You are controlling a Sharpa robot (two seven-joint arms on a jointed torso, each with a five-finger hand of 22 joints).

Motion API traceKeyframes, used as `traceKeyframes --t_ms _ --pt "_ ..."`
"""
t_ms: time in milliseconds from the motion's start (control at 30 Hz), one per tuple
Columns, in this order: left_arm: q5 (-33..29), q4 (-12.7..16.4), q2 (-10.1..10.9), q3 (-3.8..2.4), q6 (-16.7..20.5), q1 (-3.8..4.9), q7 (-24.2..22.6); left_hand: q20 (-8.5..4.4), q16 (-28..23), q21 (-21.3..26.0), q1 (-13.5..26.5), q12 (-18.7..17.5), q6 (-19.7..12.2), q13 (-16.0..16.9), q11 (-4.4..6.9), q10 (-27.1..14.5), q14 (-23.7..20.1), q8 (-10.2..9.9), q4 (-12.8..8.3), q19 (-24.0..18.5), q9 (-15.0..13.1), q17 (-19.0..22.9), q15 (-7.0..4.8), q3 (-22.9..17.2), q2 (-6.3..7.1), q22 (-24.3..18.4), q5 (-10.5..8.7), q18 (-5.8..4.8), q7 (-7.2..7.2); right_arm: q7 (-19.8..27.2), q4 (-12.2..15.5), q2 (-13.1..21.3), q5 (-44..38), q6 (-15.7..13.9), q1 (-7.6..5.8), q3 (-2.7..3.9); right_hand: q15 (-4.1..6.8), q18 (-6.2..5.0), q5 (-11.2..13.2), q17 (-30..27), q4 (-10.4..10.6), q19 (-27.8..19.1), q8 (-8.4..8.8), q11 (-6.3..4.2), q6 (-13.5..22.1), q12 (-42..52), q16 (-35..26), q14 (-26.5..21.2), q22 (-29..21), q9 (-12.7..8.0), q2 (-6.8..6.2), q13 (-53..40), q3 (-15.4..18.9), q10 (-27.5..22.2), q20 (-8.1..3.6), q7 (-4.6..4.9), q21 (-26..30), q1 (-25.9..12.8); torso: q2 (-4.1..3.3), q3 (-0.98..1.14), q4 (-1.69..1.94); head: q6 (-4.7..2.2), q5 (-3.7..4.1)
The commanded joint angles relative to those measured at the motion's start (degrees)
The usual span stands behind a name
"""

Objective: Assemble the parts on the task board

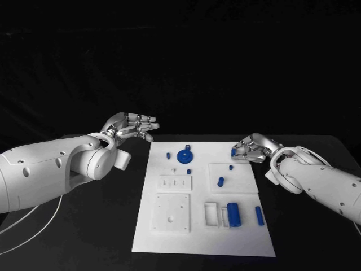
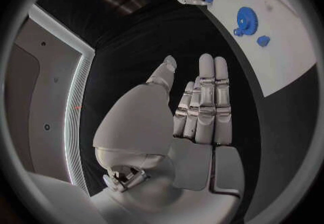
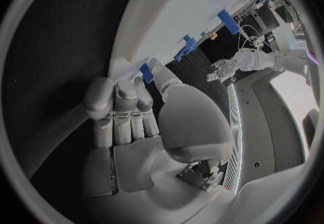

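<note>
- In the head view the white task board [image 1: 203, 237] lies lengthwise in the middle of the black bench [image 1: 83, 231], with bare bench on both long sides of it.
- The left hand [image 1: 132, 127] is just off the board's far left corner, over bare bench. The left wrist view shows its fingers [image 2: 206, 100] straight and pressed side by side, thumb apart, holding nothing.
- The right hand [image 1: 252, 148] sits at the board's far right edge. From the head its fingers look curled; the right wrist view shows more: the thumb and a fingertip pinch a small blue part [image 3: 146, 73] right at the board's rim.
- The left wrist view also catches that right hand from across the board, with the blue part at its fingertips.
- The blue gear [image 1: 184, 156] lies near the board's far edge, between the two hands and well apart from both.
- A blue cylinder [image 1: 233, 214] and a slim blue pin [image 1: 259, 215] lie near the board's near right side, the pin close to the right edge.
- A small blue peg [image 1: 220, 181] stands on a raised white block right of the middle.
</note>
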State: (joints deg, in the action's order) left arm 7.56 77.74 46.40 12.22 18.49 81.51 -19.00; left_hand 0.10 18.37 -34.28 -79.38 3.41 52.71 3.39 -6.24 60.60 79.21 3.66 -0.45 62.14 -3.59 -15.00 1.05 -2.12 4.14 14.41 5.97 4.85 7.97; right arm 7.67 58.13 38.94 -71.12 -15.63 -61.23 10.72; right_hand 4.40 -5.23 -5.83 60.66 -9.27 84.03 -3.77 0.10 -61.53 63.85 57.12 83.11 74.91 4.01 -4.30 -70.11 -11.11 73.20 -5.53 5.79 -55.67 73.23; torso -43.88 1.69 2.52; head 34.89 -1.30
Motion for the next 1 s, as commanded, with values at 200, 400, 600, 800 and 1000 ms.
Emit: traceKeyframes --t_ms 200,400,600,800,1000 --pt "0.14 0.01 -0.21 -0.03 -0.95 -0.01 -0.27 -0.07 0.39 -0.13 -0.34 0.01 -0.27 0.06 -0.03 -0.24 -0.46 0.18 -0.06 -0.25 -0.05 0.07 -0.02 -0.10 -0.33 0.06 -0.09 -0.23 -0.03 0.54 0.22 -0.18 -0.51 0.90 0.11 0.00 -0.28 -0.25 -0.87 0.03 -0.51 3.60 0.17 -0.13 -0.48 0.05 -0.27 -0.08 6.88 -0.08 0.38 -0.07 -0.16 -0.05 0.34 -0.01 0.22 0.15 0.00 -0.03 0.01 -0.08 0.04" --pt "0.14 -0.01 -0.21 -0.03 -0.99 -0.01 -0.24 -0.08 0.41 -0.14 -0.37 0.00 -0.27 0.06 -0.03 -0.25 -0.46 0.18 -0.13 -0.25 -0.05 0.07 -0.03 -0.08 -0.38 0.07 -0.10 -0.23 -0.06 0.57 0.23 -0.27 -0.51 1.05 0.18 0.00 -0.21 -0.21 -1.06 0.05 -0.85 3.59 0.18 -0.24 -1.16 0.22 -0.26 -0.08 6.90 -0.08 0.79 -0.19 -0.74 0.07 0.28 -0.17 0.16 0.07 -0.02 0.00 -0.06 -0.03 -0.05" --pt "0.14 -0.01 -0.13 -0.03 -1.00 -0.01 -0.22 -0.09 0.42 -0.16 -0.37 0.01 -0.24 0.06 0.01 -0.20 -0.45 0.18 -0.17 -0.25 -0.05 0.07 -0.07 -0.06 -0.44 0.09 -0.10 -0.24 -0.05 0.56 0.18 -0.27 -0.50 0.57 0.26 0.00 0.05 -0.09 0.45 0.08 -1.68 3.60 0.11 -0.68 -3.67 0.47 -0.27 -0.07 6.94 -0.01 2.21 -0.42 -4.17 0.23 0.07 -0.83 0.00 -0.29 -0.01 0.03 -0.09 0.01 -0.02" --pt "0.14 0.06 -0.06 -0.03 -1.02 -0.01 -0.20 -0.12 0.43 -0.18 -0.37 0.01 -0.09 0.06 0.03 -0.04 -0.46 0.20 -0.22 -0.28 -0.06 0.06 -0.09 -0.02 -0.57 0.11 -0.08 -0.26 0.00 0.44 0.12 -0.34 -0.40 -1.03 0.33 0.00 0.65 0.26 1.83 0.07 -1.81 3.60 -0.03 -1.40 -8.02 0.76 -0.38 -0.06 6.96 0.61 3.46 -0.70 -7.58 0.72 -0.46 -2.18 -0.10 -1.00 0.00 0.02 -0.08 -0.07 -0.03" --pt "0.14 0.20 0.06 -0.03 -1.12 -0.01 -0.17 -0.12 0.42 -0.22 -0.29 -0.01 0.93 0.05 0.08 0.80 -0.54 0.25 -0.42 -0.37 -0.09 0.07 -0.05 0.22 -1.01 0.15 -0.09 -0.28 0.11 0.20 0.06 -0.44 1.51 -1.17 0.35 0.00 0.94 0.60 0.09 0.21 -1.35 3.61 0.08 -1.71 -8.88 0.80 -0.37 0.01 6.95 1.13 3.61 -0.96 -9.07 1.14 -0.90 -2.57 -0.23 -2.26 -0.09 0.03 -0.09 -0.17 0.12"
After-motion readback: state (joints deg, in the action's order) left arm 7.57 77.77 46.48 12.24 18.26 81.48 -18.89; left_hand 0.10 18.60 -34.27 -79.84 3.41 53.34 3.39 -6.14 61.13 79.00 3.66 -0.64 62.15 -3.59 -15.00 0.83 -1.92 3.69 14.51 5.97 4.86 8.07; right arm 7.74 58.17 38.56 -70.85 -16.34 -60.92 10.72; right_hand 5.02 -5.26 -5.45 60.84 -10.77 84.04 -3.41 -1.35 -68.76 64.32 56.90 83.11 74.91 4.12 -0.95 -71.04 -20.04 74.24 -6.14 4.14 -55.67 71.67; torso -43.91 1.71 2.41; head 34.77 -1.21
